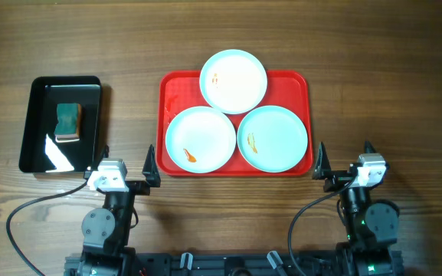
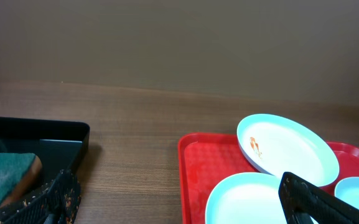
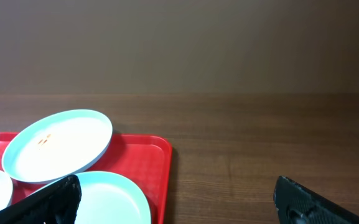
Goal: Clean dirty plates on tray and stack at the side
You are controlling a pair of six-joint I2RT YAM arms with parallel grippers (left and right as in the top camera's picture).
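Overhead has all three plates (image 1: 234, 81) on the red tray (image 1: 176, 88): one at 12 o'clock, the others at 5 and 7. The wrist views show the 12 o'clock one resting on its neighbours' rims. Left tool (image 1: 126, 165) and right tool (image 1: 345, 162) are both spread wide, holding nothing. Sponge (image 1: 68, 121) sits in the black tray (image 1: 40, 103) at 9.

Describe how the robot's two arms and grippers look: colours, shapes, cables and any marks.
Both arms are black with round joint housings. The left gripper and right gripper each have a white block behind two black, pointed fingers. A black cable loops from each arm over the table. One left finger shows brownish specks.
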